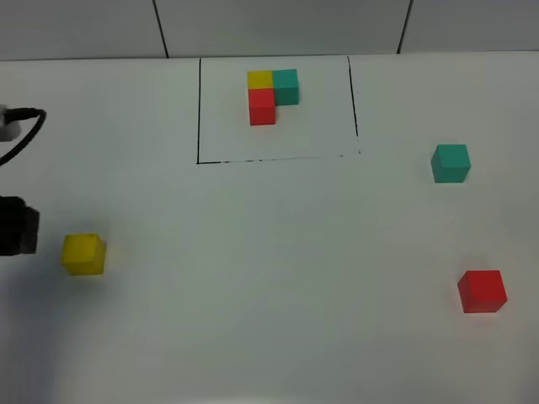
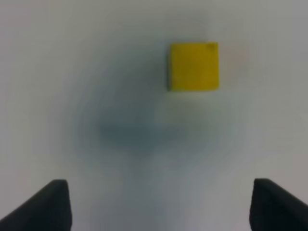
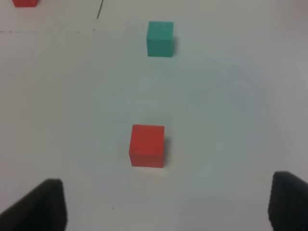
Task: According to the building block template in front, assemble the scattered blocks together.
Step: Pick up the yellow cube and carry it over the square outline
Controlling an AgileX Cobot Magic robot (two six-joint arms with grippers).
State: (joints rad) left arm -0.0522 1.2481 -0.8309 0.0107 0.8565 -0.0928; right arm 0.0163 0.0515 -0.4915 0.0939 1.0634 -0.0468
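The building block template (image 1: 273, 95) is a joined L of yellow, teal and red cubes inside a black drawn rectangle at the back middle. Scattered blocks lie apart: a yellow cube (image 1: 84, 253) (image 2: 193, 66) at the left, a teal cube (image 1: 450, 162) (image 3: 160, 38) at the right, a red cube (image 1: 482, 291) (image 3: 147, 145) at the front right. My left gripper (image 2: 156, 207) hangs open above the table, short of the yellow cube, empty. My right gripper (image 3: 166, 204) is open and empty, short of the red cube, with the teal cube beyond it.
The white table (image 1: 269, 278) carries only the cubes and the drawn frame. Part of the left arm (image 1: 17, 225) and its cable (image 1: 21, 135) show at the left edge. A tiled wall runs along the back.
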